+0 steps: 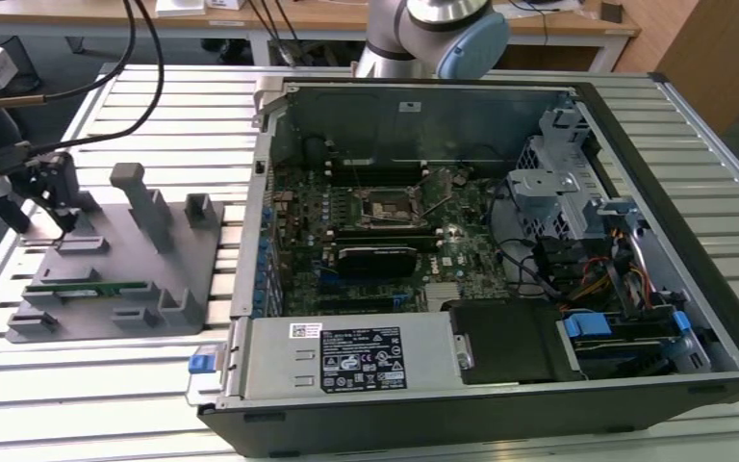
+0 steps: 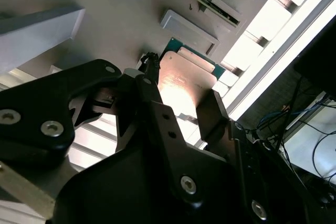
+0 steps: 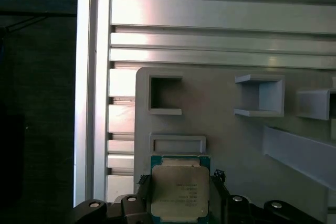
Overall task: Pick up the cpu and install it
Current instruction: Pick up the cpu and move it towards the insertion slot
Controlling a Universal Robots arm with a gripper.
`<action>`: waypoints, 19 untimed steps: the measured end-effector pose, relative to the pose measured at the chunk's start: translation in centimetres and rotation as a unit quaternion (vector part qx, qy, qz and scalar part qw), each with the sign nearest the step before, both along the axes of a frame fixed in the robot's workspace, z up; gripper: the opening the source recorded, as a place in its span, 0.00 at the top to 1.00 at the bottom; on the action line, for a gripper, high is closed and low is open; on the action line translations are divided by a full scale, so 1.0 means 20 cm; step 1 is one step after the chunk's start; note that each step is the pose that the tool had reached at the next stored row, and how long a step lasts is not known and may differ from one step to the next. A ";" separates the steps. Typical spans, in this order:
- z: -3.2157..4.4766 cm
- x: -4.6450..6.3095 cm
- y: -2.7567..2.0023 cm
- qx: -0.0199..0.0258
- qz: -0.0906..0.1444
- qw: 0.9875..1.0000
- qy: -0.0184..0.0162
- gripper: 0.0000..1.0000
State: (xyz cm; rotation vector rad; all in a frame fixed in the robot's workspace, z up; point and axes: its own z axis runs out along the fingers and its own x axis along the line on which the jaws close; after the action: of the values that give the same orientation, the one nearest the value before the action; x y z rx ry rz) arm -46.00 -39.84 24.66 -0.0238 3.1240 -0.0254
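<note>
Gripper (image 1: 62, 229) is down at the corner of the grey fixture (image 1: 165, 289) on the exterior view's left. The cpu (image 3: 180, 195) is held flat above the fixture with its silver lid up, just beside a small rectangular frame (image 3: 177, 144). Fingers (image 2: 157, 114) are clamped on two opposite cpu edges; no gap shows in both wrist views. The open PC case (image 1: 472, 385) sits on the tabletop (image 1: 151, 106), beside the fixture on the exterior view's right.

Slatted metal surface (image 1: 151, 101) had a grey fixture plate (image 1: 103, 258) and an open PC case (image 1: 344, 425) sitting side by side.
</note>
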 end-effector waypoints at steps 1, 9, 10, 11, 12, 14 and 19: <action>0.004 0.00 0.001 0.000 0.000 1.000 0.000 0.47; 0.034 0.00 0.005 0.000 0.000 1.000 0.000 0.47; 0.038 0.00 0.005 0.000 0.000 1.000 0.000 0.47; 0.042 0.00 0.006 0.000 0.000 1.000 0.000 0.47; 0.046 0.00 0.006 0.000 0.000 1.000 0.000 0.47; 0.055 0.00 0.007 0.000 0.000 1.000 0.000 0.47; 0.074 0.00 0.009 0.000 0.000 1.000 0.000 0.47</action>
State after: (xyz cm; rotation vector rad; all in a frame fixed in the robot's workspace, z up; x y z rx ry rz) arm -46.00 -39.67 26.15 -0.0237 3.1240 -0.0254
